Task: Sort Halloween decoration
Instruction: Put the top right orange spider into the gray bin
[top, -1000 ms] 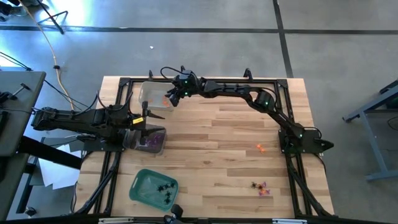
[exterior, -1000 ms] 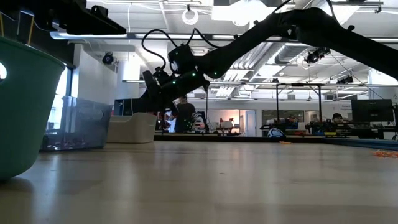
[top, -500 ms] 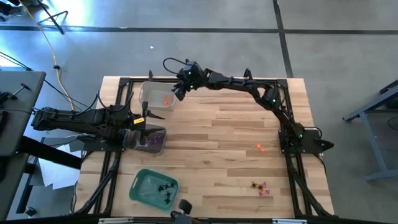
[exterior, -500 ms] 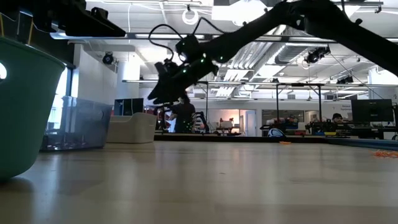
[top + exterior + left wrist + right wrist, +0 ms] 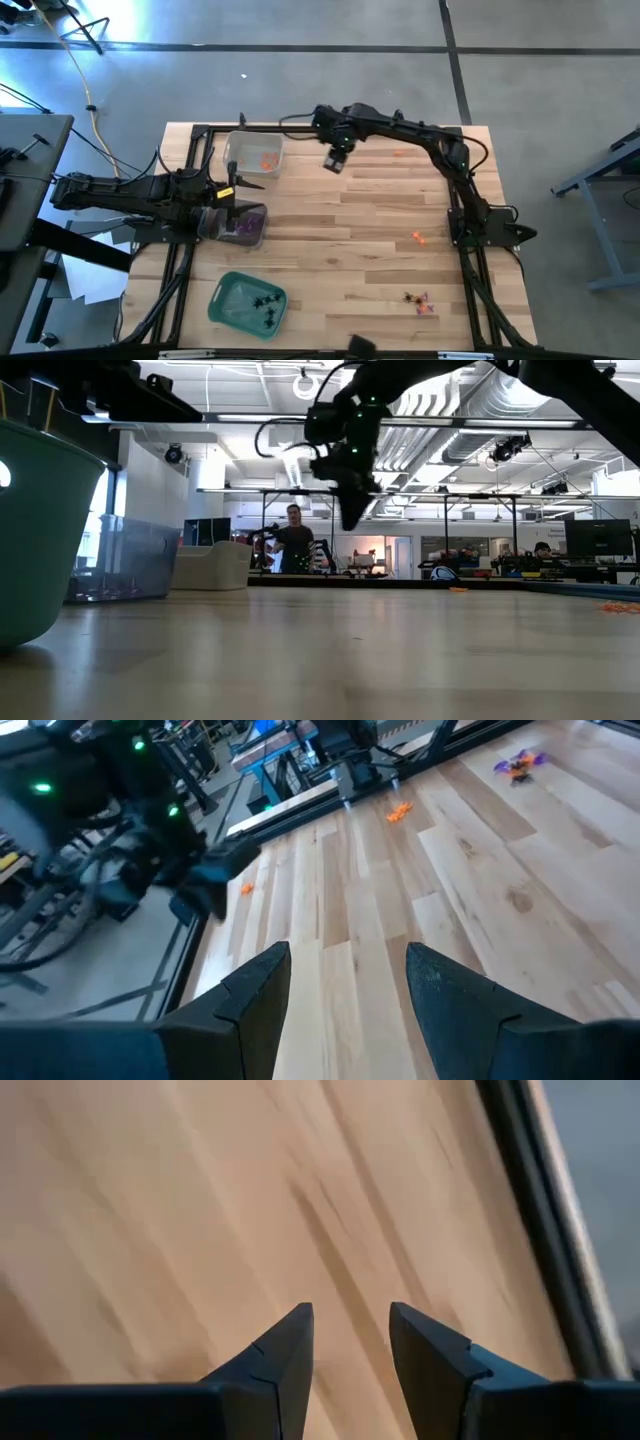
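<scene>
From high above, we look straight down on the whole pale wooden plank table (image 5: 340, 240). Down at table height, we look level across it into the room. Each wrist camera sits close over the boards. The high and left wrist views share small orange plastic trinkets (image 5: 418, 237).

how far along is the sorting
Well along: orange bits lie in the far clear tray, purple ones in the near clear tray, spiders in the green tray. Right gripper hangs empty, open. Left: two orange pieces and a small pile.
</scene>
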You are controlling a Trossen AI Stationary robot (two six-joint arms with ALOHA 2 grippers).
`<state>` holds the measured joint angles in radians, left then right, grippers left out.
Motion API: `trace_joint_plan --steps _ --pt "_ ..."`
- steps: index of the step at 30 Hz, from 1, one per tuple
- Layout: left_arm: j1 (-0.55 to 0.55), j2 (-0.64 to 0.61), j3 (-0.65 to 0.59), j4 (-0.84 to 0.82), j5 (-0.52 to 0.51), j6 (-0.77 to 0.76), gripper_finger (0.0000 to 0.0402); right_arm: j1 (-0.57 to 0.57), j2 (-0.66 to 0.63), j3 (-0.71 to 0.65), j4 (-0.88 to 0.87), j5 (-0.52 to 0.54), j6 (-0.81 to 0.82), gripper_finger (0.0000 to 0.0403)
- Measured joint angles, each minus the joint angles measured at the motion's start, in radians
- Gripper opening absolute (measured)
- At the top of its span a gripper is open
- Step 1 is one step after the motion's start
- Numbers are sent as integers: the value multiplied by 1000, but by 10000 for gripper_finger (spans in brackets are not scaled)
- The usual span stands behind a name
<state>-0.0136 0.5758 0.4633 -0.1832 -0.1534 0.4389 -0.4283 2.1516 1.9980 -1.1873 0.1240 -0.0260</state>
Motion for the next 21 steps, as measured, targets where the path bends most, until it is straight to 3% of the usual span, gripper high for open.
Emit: trace_joint_plan --steps 4,14,17,21 --pt "0 0 0 -5 -16 0 186 -23 -23 0 -135 83 26 128" --pt "0 0 0 -26 -27 -9 186 -167 -49 -17 -267 92 69 128" --pt "0 0 0 -28 -28 -9 186 -222 -95 -150 -241 111 94 128" --pt "0 0 0 -28 -41 -9 186 -294 -257 -453 -56 109 130 128"
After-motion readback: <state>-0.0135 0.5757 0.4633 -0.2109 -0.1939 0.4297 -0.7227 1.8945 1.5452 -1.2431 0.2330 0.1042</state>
